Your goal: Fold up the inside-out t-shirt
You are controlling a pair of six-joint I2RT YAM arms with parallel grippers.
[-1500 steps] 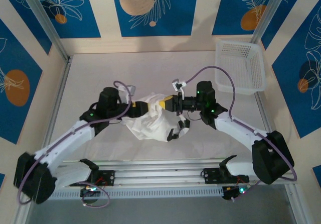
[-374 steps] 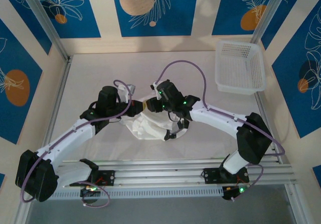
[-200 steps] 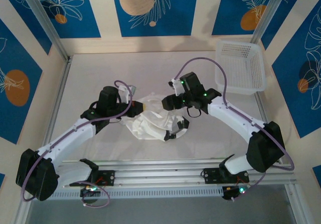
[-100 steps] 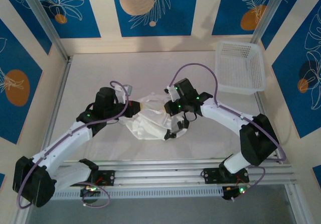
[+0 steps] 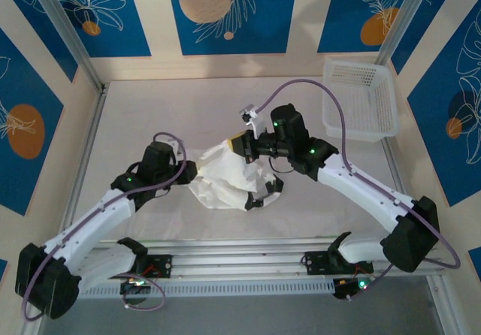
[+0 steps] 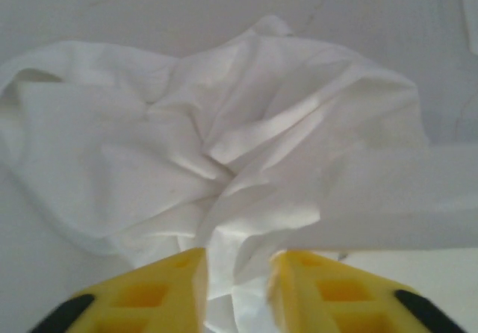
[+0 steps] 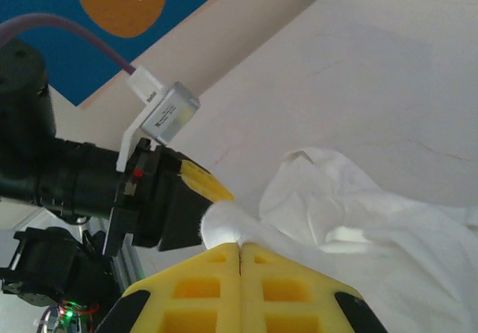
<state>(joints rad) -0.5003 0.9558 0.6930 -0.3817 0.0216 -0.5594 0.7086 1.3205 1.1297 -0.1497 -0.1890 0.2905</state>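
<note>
The white t-shirt (image 5: 225, 179) lies crumpled in a heap on the table between both arms. My right gripper (image 5: 240, 146) is at its far edge. In the right wrist view this gripper (image 7: 240, 245) is shut on a bunched fold of the t-shirt (image 7: 351, 221), which is pulled up taut. My left gripper (image 5: 192, 172) is at the heap's left side. In the left wrist view its yellow fingers (image 6: 153, 288) stand apart, open, with loose wrinkled t-shirt (image 6: 224, 154) cloth lying in the gap. The left gripper's yellow fingertips (image 7: 200, 184) also show close behind the pinched fold.
A white lattice basket (image 5: 360, 99) stands at the back right corner. Metal frame posts (image 5: 68, 38) run along the table's left and right sides. Black clamps (image 5: 263, 196) sit at the shirt's near right edge, and the arm bases line the near rail.
My right gripper closed on a fold of the shirt and lifted it back and a little to the left. My left gripper closed partway and drew back toward the near left.
</note>
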